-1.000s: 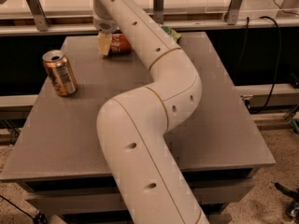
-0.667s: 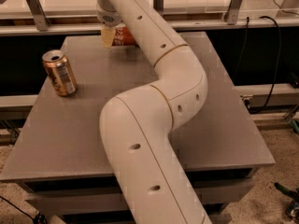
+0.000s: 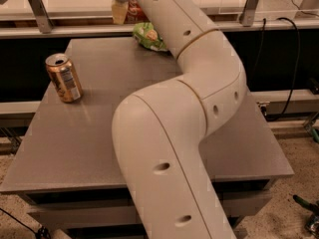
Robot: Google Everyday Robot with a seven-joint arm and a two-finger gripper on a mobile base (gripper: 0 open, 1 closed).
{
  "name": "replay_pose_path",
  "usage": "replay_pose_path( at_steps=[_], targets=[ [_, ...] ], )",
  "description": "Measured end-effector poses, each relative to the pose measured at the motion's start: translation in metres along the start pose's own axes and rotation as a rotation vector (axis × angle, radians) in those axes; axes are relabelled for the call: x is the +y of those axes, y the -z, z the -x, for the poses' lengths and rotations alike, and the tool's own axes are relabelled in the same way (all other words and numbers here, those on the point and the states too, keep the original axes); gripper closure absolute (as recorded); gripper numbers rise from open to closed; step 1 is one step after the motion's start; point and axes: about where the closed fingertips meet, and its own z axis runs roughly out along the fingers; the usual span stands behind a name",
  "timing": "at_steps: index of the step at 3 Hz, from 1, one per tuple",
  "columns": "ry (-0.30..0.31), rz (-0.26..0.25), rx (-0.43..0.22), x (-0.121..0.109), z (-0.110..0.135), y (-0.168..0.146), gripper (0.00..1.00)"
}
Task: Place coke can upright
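1. Filling the near view, the arm [image 3: 164, 148] bends across the table [image 3: 75, 148] towards its far edge.
2. A gold can [image 3: 64, 78] stands upright at the left, well apart from the work.
3. A green bag [image 3: 148, 36] lies by the far edge.
4. Beyond it the gripper [image 3: 126, 9] hangs above the table, fingers closed on the coke can [image 3: 133, 6], seemingly lifted for setting upright.
5. A second ago both were lower, near the tabletop.

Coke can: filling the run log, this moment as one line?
end effector: top of view, gripping coke can, held above table | gold can: upright, left | green bag: far edge
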Motion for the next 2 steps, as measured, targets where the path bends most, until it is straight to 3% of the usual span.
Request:
replay_pose_path(
  at_steps=[1,2],
  targets=[
    [-0.005,-0.087,0.046,-0.013,-0.010,0.026,1.00],
    [0.013,-0.065,0.076,0.000,-0.017,0.016,1.00]
  ],
)
